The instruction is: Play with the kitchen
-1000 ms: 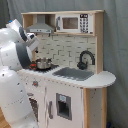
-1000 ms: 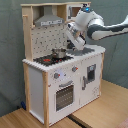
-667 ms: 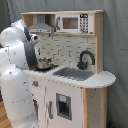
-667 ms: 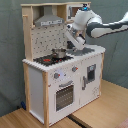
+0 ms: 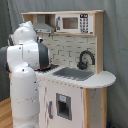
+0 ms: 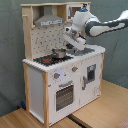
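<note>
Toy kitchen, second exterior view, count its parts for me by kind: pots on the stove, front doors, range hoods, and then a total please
Pot on the kitchen stovetop: 1
Front doors, the oven door and the cupboard door: 2
Range hood: 1
Total: 4

Grey curtain (image 5: 115, 45) behind; wooden floor (image 6: 107, 107) below.
</note>
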`<state>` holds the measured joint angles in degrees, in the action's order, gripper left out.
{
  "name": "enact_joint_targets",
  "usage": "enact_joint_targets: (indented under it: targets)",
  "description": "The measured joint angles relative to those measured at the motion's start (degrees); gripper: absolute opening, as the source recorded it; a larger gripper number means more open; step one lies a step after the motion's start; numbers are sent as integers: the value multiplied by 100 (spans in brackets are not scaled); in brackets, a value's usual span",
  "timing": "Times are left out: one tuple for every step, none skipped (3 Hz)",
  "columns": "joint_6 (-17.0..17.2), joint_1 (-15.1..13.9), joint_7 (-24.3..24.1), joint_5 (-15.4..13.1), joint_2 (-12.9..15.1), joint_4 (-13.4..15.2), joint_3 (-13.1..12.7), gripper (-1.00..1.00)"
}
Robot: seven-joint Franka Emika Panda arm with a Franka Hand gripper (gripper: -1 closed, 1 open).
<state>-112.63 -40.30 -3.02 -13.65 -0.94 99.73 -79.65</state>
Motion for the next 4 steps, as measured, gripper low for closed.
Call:
enact_joint_targets:
  targets:
    - [0, 64, 314, -327, 415, -1, -6, 100]
    - [0, 280, 350, -732, 810, -23, -2, 100]
    - [60, 556, 349, -1095, 1171, -134, 58, 100]
    - [226, 865, 337, -1397, 1500, -332, 169, 100]
